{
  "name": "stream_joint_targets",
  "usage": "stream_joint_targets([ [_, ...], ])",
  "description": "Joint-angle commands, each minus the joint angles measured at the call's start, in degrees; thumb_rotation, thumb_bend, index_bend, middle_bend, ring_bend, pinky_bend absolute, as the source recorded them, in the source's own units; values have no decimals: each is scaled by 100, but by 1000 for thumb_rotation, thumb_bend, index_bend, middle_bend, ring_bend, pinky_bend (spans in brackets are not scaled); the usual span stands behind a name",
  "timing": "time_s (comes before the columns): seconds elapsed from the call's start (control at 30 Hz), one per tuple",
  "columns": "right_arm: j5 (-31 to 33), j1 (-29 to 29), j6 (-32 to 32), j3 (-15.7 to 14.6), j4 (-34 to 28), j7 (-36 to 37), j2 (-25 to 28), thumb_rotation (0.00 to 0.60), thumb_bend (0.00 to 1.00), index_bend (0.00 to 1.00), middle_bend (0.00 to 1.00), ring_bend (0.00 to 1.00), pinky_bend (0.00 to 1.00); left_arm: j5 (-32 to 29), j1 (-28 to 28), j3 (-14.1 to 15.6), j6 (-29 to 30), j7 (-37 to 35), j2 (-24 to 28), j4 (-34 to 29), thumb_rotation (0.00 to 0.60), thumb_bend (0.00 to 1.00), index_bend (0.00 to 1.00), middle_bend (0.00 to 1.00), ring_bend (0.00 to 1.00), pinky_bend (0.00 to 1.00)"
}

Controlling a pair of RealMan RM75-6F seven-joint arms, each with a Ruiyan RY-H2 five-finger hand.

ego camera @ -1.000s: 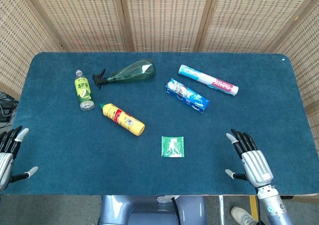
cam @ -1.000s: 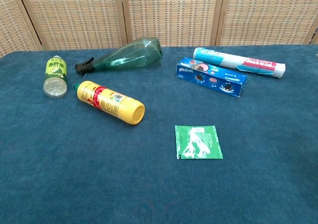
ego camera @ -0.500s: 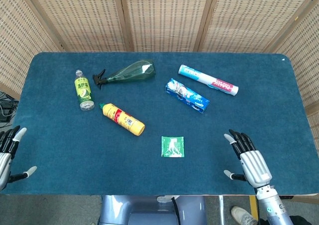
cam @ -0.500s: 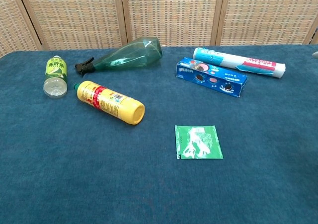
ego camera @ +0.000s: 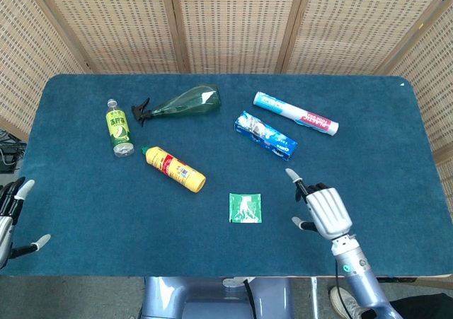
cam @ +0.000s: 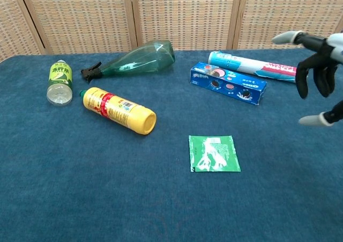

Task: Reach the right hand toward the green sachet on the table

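Green sachet (ego camera: 245, 208) lies flat on the blue desk (ego camera: 85, 192), near the front edge, apart from everything else. Right robot hand (ego camera: 324, 211) hovers just to its right, not touching, holding nothing, one finger pointing forward and the others curled down. Left robot hand (ego camera: 8, 216) sits at the desk's left edge, fingers spread, empty.
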Motion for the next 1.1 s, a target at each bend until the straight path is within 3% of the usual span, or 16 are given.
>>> stream_joint_targets([
  [0.03, 457, 322, -367, 116, 73, -658, -564, 600, 244, 4, 875, 940, 847, -14, -6, -11, -9, -45, 7, 20, 583, 41, 0, 0, 0, 0],
  [0.13, 533, 416, -497, 26, 158, -749, -776, 600, 329, 61, 895, 969, 888, -8, -15, -10, -24, -57, 5, 31, 583, 40, 0, 0, 0, 0],
  [0.23, 558, 465, -599, -66, 280, -560, -934, 600, 474, 137, 918, 991, 917, 1, -17, -7, -25, -55, 0, 32, 582, 40, 0, 0, 0, 0],
  [0.37, 758, 522, -828, -134, 329, -321, -970, 600, 930, 169, 924, 1000, 967, -8, -22, -9, -38, -54, -4, 33, 584, 40, 0, 0, 0, 0],
  [0.4, 811, 542, -880, -139, 322, -341, -949, 600, 992, 168, 928, 1000, 975, -8, -23, -8, -41, -54, -4, 35, 584, 40, 0, 0, 0, 0],
  [0.6, 1153, 720, -1187, -202, 292, -963, -874, 600, 1000, 132, 929, 1000, 975, -17, -39, -8, -76, -39, -23, 55, 584, 40, 0, 0, 0, 0],
  [0.8, 2152, 1068, -1579, -221, 17, -2149, -997, 600, 1000, 130, 929, 1000, 975, -24, -38, -4, -83, -62, -10, 46, 582, 40, 0, 0, 0, 0],
  [1.1, 3301, 1509, -1421, -249, -188, -3234, -1404, 600, 1000, 159, 929, 1000, 975, -85, -65, -17, -151, -137, 8, 73, 582, 40, 0, 0, 0, 0],
])
